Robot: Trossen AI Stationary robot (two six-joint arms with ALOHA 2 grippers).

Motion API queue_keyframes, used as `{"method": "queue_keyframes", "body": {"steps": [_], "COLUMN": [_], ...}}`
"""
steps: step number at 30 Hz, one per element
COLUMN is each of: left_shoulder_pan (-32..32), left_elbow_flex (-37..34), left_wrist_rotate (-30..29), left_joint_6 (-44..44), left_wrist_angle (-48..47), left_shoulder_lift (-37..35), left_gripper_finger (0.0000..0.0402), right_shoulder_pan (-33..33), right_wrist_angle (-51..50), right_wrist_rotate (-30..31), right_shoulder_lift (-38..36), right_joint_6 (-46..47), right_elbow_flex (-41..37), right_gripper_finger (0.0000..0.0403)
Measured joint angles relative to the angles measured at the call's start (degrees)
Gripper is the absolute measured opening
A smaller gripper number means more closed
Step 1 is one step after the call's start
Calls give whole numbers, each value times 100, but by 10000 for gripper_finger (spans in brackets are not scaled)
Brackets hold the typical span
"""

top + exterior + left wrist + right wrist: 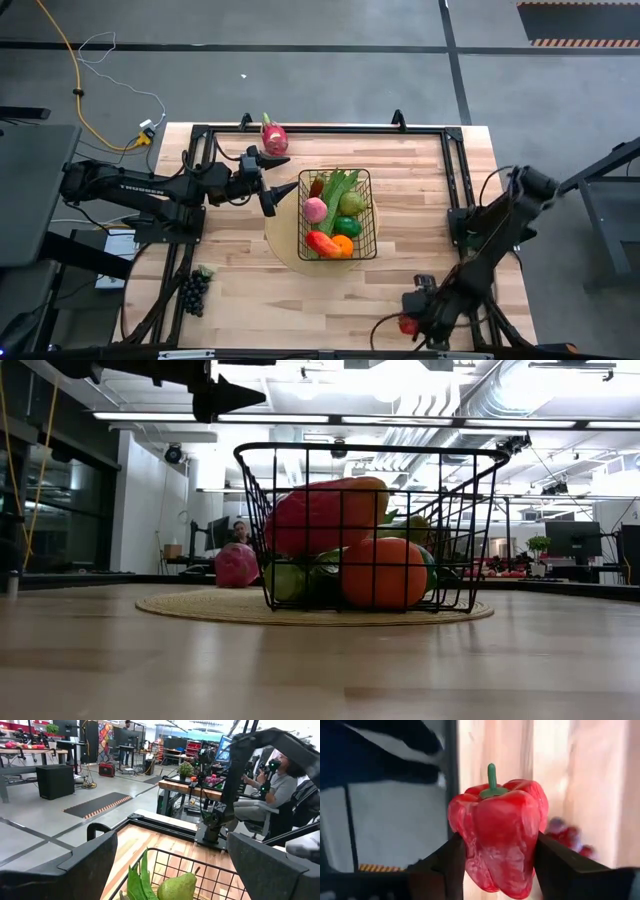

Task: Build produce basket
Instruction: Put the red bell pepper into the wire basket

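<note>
A pale wooden surface (420,200) carries a black wire basket (338,215), which stands near its middle on a round tan mat (200,607). The basket is already loaded with toy produce: long green pods (338,190), a pink fruit (315,209), a pale green pear (177,886), a green pepper (348,226), a red-and-yellow mango (320,242) and an orange (343,246). The left gripper (272,178) hangs in the air just beside the basket's left rim, jaws apart and empty. At the surface's near right corner, well apart from the basket, the right gripper (412,322) has its jaws clamped on a red pepper (500,827), stem upward. A pink dragon fruit (273,135) lies at the far edge. Dark grapes (193,290) rest near the front left corner.
</note>
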Motion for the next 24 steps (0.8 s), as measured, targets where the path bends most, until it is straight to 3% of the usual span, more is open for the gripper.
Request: {"method": "queue_keyframes", "body": {"steps": [6, 10, 13, 16, 20, 24], "left_shoulder_pan": [0, -2, -4, -4, -7, -7], "left_elbow_flex": [0, 7, 12, 13, 13, 13], "left_wrist_rotate": [17, 251, 573, 829, 821, 781], "left_joint_6": [-73, -495, -755, -962, -1106, -1115], "left_wrist_angle": [-8, -7, 15, 6, 6, 4], "left_shoulder_lift": [-51, -301, -576, -826, -1089, -1247], "left_gripper_finger": [365, 365, 365, 365, 365, 365], "right_shoulder_pan": [-721, -1861, -2751, -3508, -4252, -4617], "right_wrist_angle": [1, 37, 482, 1060, 1288, 2230], "right_wrist_rotate": [1110, 2169, 2543, 2244, 1419, 621], "right_shoulder_lift": [-1427, -2139, -2452, -2611, -2648, -2745], "right_joint_6": [-894, -1861, -2749, -3561, -3939, -3937], "right_elbow_flex": [11, 11, 11, 13, -40, -836], "right_gripper_finger": [175, 175, 175, 175, 175, 175]}}
